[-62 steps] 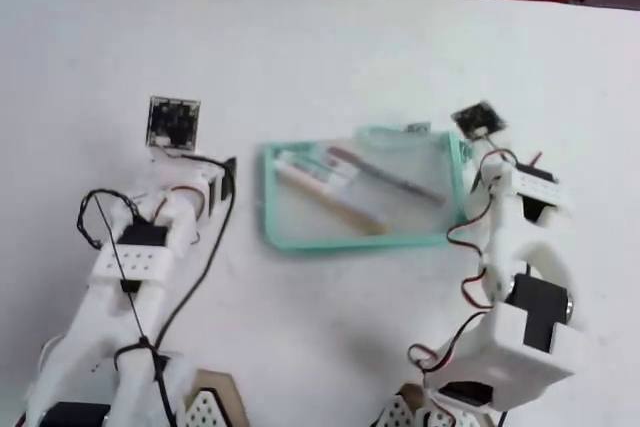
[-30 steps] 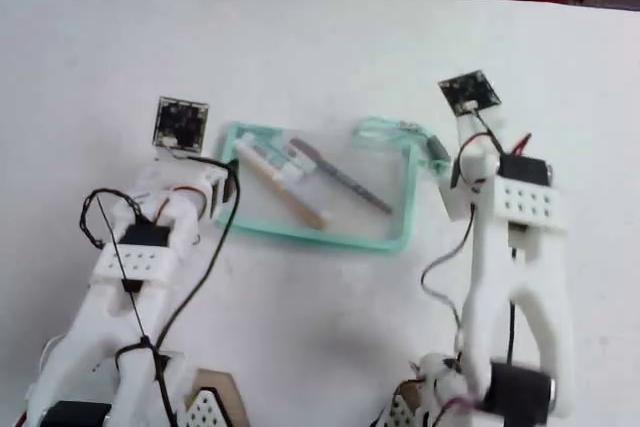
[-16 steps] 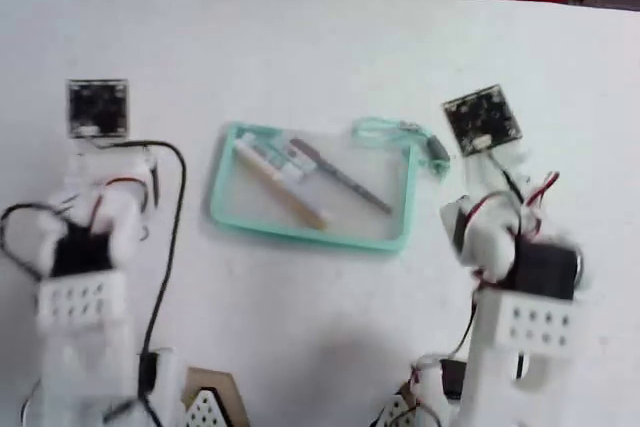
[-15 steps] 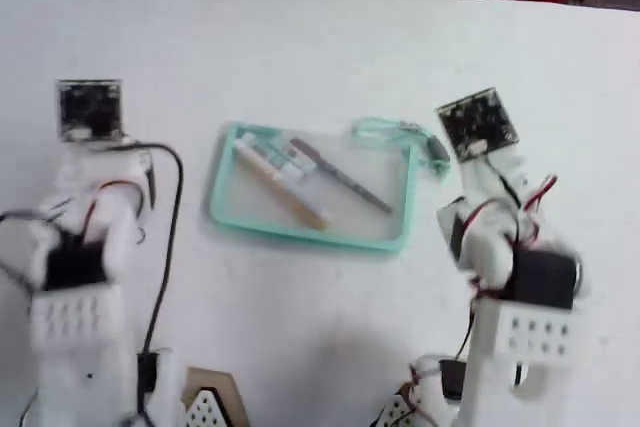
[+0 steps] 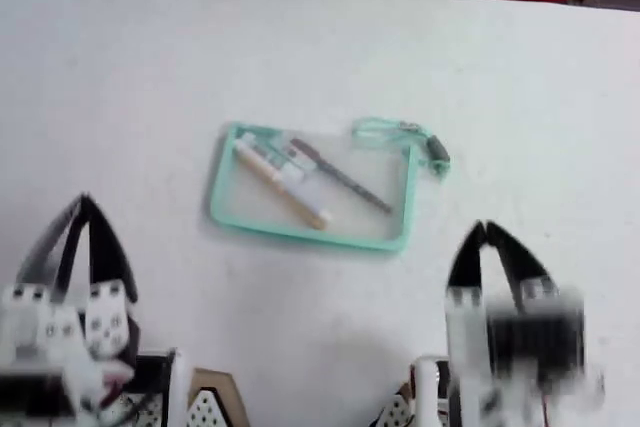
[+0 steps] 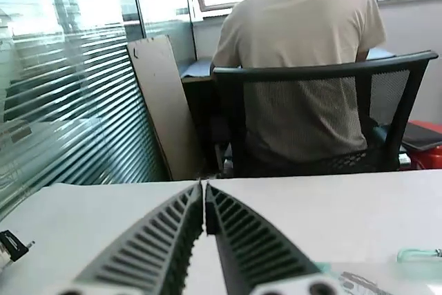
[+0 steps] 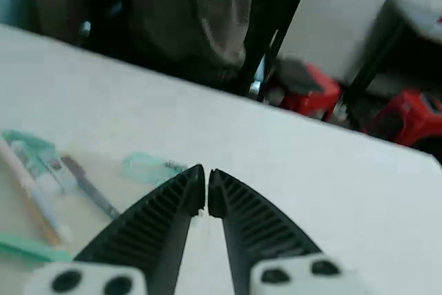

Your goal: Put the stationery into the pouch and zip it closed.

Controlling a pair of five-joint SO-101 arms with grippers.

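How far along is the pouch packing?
Nearly done, it seems. The stationery lies inside the teal pouch. Nothing is in hand: the left gripper and right gripper sit shut, apart from it. Whether the zip is fully closed, I cannot tell.

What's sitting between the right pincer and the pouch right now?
Nothing. In the high view the stretch from the right pincer to the pouch is bare white table; the pouch's loop strap lies off at its far edge.
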